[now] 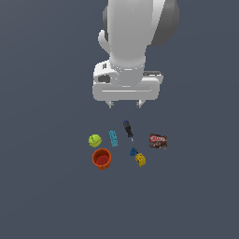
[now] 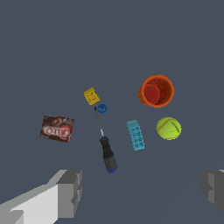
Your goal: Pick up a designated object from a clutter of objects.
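Observation:
The designated object, an orange-red round cup [image 1: 101, 158] [image 2: 156, 90], stands upright at the exterior view's left of the clutter, just below a yellow-green ball [image 1: 95, 140] [image 2: 169, 128]. A cyan block [image 1: 113, 138] [image 2: 136, 135], a dark screwdriver [image 1: 128, 129] [image 2: 106, 151], a yellow block, a small blue piece [image 1: 138, 158] [image 2: 93, 98] and a dark red packet [image 1: 158, 141] [image 2: 57, 128] lie around it. My gripper [image 1: 124, 103] [image 2: 142, 192] hangs open high above the clutter, holding nothing, its grey fingers [image 2: 70, 192] wide apart.
All items rest on a plain dark grey floor [image 1: 46, 186]. The arm's white body [image 1: 133, 42] fills the upper middle of the exterior view.

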`<state>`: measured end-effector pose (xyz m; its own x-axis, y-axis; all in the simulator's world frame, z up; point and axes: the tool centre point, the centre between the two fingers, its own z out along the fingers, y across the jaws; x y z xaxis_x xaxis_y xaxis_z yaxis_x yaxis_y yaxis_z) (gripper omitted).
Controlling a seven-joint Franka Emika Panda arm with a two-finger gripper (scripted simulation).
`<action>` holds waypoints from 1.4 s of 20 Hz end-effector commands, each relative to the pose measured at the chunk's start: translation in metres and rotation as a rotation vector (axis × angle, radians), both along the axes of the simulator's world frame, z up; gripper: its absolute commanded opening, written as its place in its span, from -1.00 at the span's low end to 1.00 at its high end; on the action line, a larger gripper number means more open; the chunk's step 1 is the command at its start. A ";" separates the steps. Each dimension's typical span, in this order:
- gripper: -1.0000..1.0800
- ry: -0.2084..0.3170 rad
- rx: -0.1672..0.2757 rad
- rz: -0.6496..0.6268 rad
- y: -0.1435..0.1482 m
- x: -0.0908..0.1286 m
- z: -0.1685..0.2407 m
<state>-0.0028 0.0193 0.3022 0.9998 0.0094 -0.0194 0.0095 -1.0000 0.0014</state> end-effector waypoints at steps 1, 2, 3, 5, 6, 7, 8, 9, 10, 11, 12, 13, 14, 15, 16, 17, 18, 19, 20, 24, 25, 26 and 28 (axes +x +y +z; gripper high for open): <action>0.23 0.000 0.000 0.000 0.000 0.000 0.000; 0.23 0.000 0.001 -0.001 0.000 0.000 0.000; 0.23 0.000 0.002 -0.002 0.000 0.000 0.000; 0.23 0.000 0.008 -0.008 0.000 0.002 0.000; 0.23 0.000 0.011 -0.011 0.000 0.002 0.000; 0.23 0.000 0.014 -0.012 0.000 0.002 0.001; 0.23 0.000 0.015 -0.012 0.000 0.002 0.001; 0.23 0.000 0.015 -0.011 0.000 0.002 0.001; 0.23 0.000 0.015 -0.011 0.000 0.002 0.001; 0.23 0.000 0.015 -0.012 0.000 0.002 0.001; 0.23 0.000 0.015 -0.015 0.000 0.003 0.000; 0.23 0.000 0.016 -0.020 -0.001 0.004 0.000; 0.23 0.000 0.017 -0.027 -0.001 0.005 -0.001; 0.23 0.000 0.018 -0.035 -0.001 0.006 -0.002; 0.23 -0.001 0.019 -0.045 -0.002 0.007 -0.003; 0.23 -0.001 0.021 -0.056 -0.002 0.009 -0.005; 0.23 -0.001 0.022 -0.069 -0.003 0.011 -0.006; 0.23 -0.001 0.024 -0.084 -0.004 0.013 -0.008; 0.23 -0.001 0.026 -0.100 -0.005 0.016 -0.011; 0.23 -0.002 0.036 -0.183 -0.009 0.028 -0.022; 0.23 -0.002 0.039 -0.208 -0.011 0.031 -0.025; 0.23 -0.002 0.041 -0.235 -0.013 0.035 -0.029; 0.23 -0.002 0.047 -0.294 -0.016 0.043 -0.037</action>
<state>0.0344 0.0058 0.2712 0.9710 -0.2381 -0.0219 -0.2388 -0.9702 -0.0415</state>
